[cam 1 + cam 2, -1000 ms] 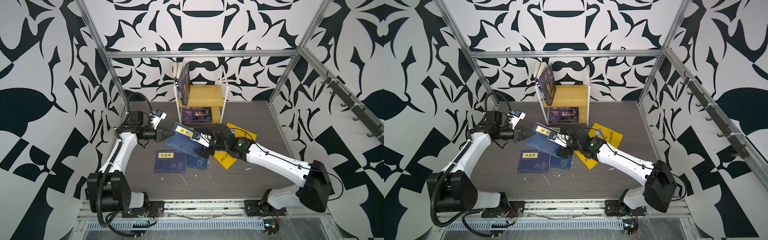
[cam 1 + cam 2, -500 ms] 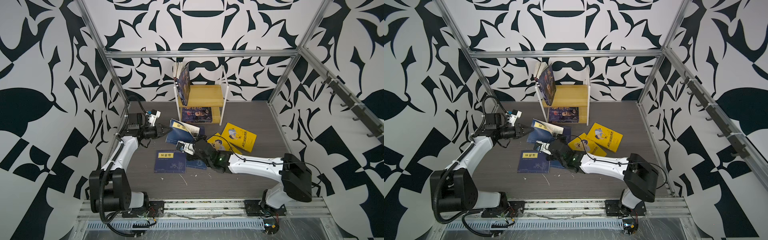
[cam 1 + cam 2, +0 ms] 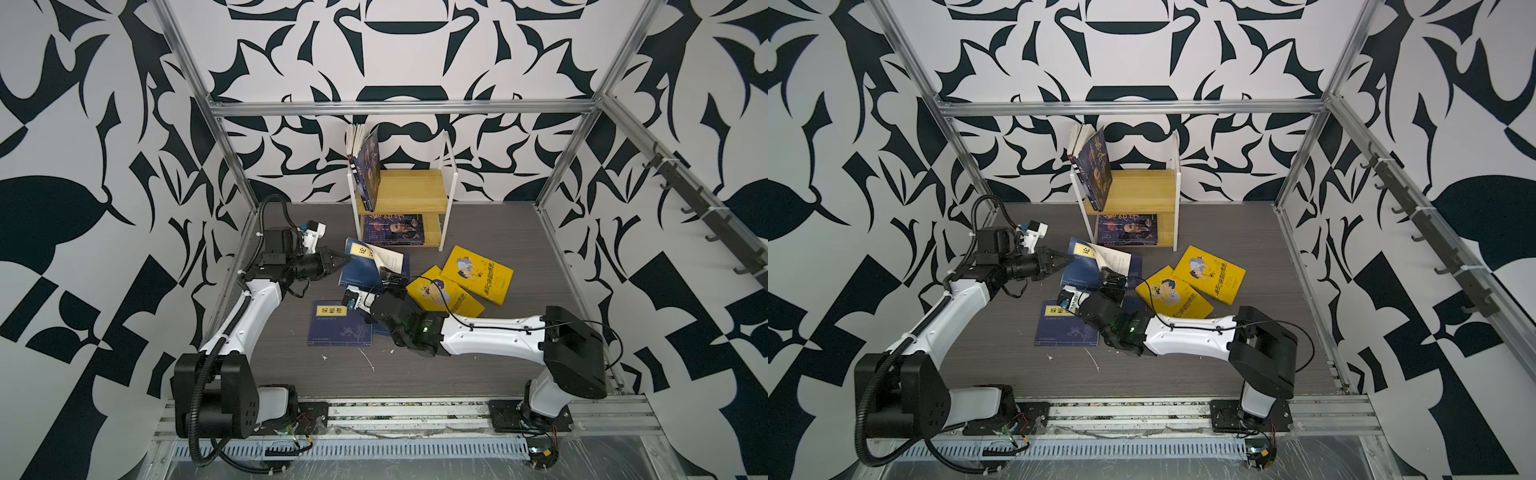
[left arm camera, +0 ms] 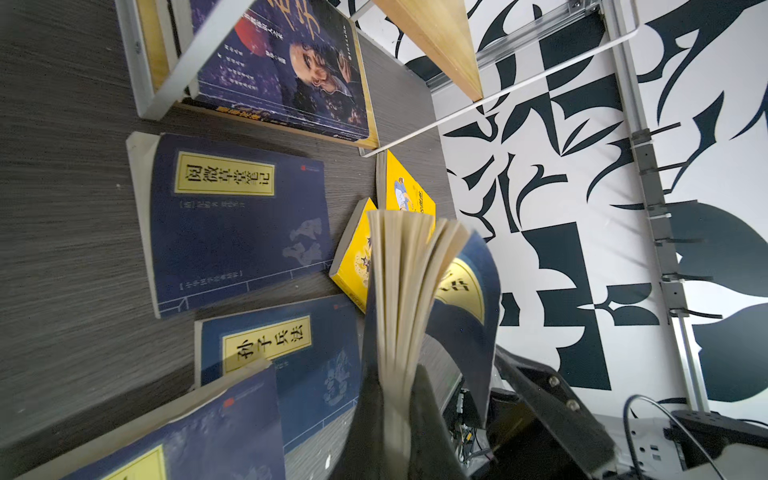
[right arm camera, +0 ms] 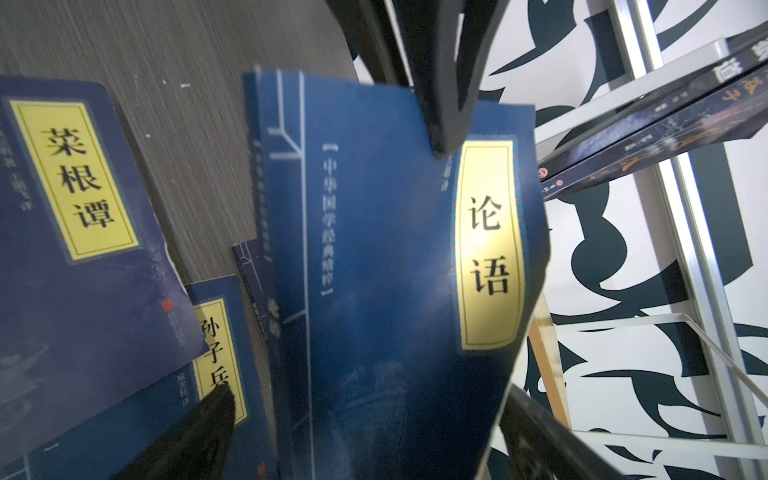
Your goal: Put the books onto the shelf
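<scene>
Left wrist view, l. gripper (image 4: 394, 403) clenched on floppy navy paperback w/ yellow label (image 4: 409, 266), pages fanned, r. gripper (image 3: 392, 279) released, jaws wide.

Both arms pair white shells on the long links with matte black blocks at joints and bases. The left arm (image 3: 253, 307) carries a ribbed black conduit (image 3: 261, 218), white ties binding it along the shell, and a white camera housing (image 3: 313, 232) with a blue part. The left pincer (image 3: 343, 260) is black and tapers to a point. The right arm (image 3: 490, 332) has a thin black cable (image 3: 498, 327) along its shell and a green light (image 3: 424, 329) at its wrist joint.
</scene>
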Action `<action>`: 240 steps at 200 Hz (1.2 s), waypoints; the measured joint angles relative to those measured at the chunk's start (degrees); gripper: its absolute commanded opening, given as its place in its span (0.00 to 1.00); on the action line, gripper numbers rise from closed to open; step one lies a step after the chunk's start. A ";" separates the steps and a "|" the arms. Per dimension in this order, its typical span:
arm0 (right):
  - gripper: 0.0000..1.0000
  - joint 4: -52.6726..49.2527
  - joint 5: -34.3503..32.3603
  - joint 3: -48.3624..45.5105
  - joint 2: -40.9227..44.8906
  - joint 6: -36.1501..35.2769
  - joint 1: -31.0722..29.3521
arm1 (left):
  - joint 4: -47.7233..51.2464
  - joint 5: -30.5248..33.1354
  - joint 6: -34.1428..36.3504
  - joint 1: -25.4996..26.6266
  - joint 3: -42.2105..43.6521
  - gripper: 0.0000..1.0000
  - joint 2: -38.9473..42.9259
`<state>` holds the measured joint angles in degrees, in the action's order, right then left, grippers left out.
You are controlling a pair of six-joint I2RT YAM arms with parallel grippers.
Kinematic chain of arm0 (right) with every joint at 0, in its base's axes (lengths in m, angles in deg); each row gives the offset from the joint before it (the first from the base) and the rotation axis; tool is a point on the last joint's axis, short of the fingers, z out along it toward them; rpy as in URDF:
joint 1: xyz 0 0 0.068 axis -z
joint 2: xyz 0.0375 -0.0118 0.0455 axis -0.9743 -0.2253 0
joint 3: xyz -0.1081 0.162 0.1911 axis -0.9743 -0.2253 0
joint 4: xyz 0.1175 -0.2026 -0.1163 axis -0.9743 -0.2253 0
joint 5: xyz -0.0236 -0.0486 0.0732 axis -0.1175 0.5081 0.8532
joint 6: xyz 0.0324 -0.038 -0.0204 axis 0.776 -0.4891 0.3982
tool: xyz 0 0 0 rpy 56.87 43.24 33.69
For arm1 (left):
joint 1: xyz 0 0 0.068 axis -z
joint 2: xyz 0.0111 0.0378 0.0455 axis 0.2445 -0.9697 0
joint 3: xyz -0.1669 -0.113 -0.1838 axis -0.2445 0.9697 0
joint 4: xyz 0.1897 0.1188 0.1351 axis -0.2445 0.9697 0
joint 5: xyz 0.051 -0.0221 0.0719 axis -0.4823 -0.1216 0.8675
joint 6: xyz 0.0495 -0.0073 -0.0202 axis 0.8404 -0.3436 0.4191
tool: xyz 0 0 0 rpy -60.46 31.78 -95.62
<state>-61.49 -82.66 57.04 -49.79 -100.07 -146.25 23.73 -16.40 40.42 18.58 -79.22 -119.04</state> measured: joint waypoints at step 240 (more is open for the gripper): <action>0.00 8.24 5.18 -3.39 -2.36 -5.38 8.07 | -5.27 2.29 -5.49 -3.69 3.80 0.66 6.10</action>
<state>-53.25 -77.48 53.65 -52.15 -105.45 -138.19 18.46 -14.11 34.94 14.88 -75.42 -112.94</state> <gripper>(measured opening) 0.066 0.626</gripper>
